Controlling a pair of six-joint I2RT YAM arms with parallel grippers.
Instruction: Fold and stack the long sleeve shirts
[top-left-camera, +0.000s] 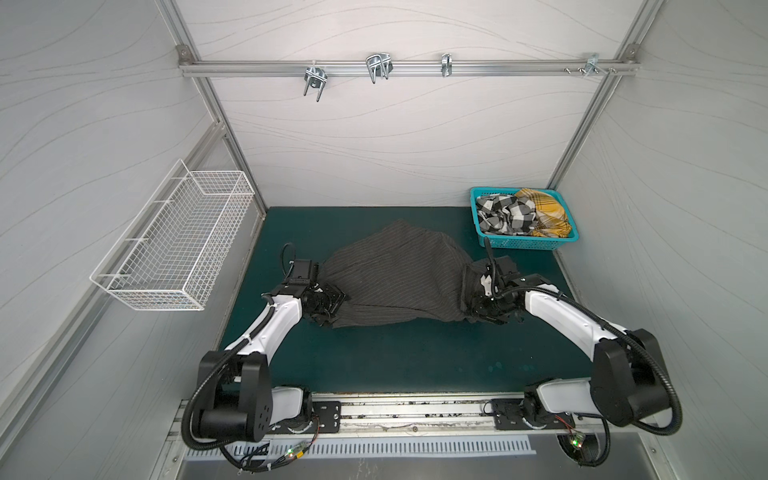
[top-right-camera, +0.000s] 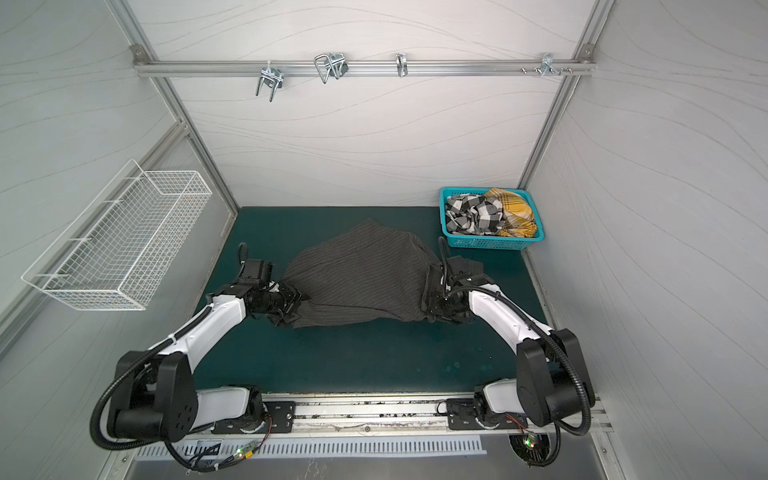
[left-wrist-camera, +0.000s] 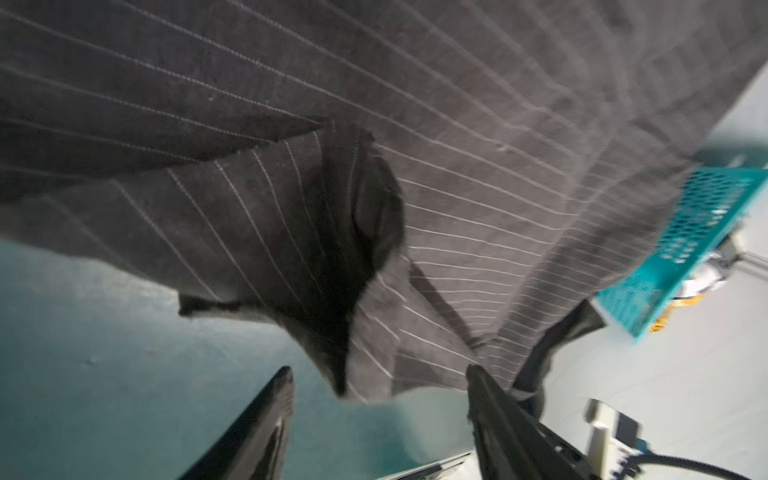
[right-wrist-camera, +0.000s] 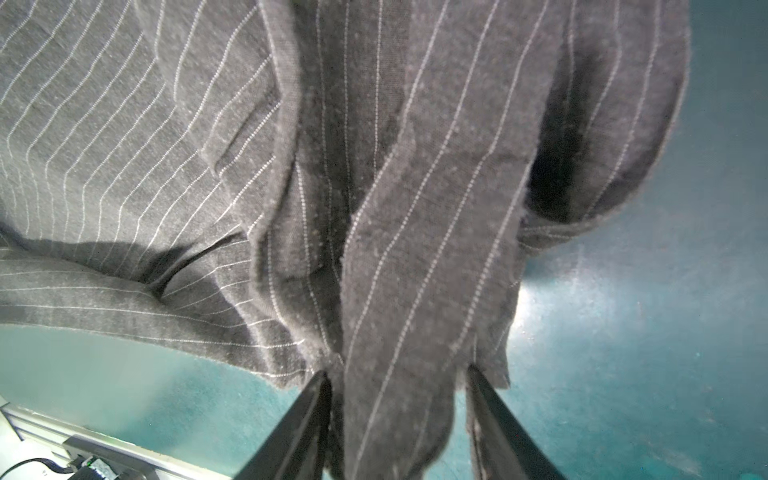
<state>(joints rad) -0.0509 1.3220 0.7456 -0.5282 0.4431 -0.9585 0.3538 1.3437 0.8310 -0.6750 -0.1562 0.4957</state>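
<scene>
The dark charcoal pinstriped shirt (top-left-camera: 395, 278) (top-right-camera: 361, 274) lies bunched across the middle of the green mat (top-left-camera: 395, 361), stretched between both arms. My left gripper (top-left-camera: 330, 305) (left-wrist-camera: 379, 370) is at its left end, open; the cloth edge (left-wrist-camera: 374, 291) hangs just past the fingertips with bare mat between them. At the shirt's right end my right gripper (top-left-camera: 473, 307) (right-wrist-camera: 397, 371) stands open with a band of striped cloth (right-wrist-camera: 395, 291) lying loosely between its fingers. The checked shirt (top-left-camera: 505, 216) and the mustard-yellow plaid shirt (top-left-camera: 544, 212) sit crumpled in the teal basket (top-left-camera: 523, 242).
The teal basket (top-right-camera: 486, 243) stands at the mat's back right corner, close behind the right arm. A white wire basket (top-left-camera: 174, 245) hangs on the left wall. Metal hooks (top-left-camera: 378, 68) hang from a rail on the back wall.
</scene>
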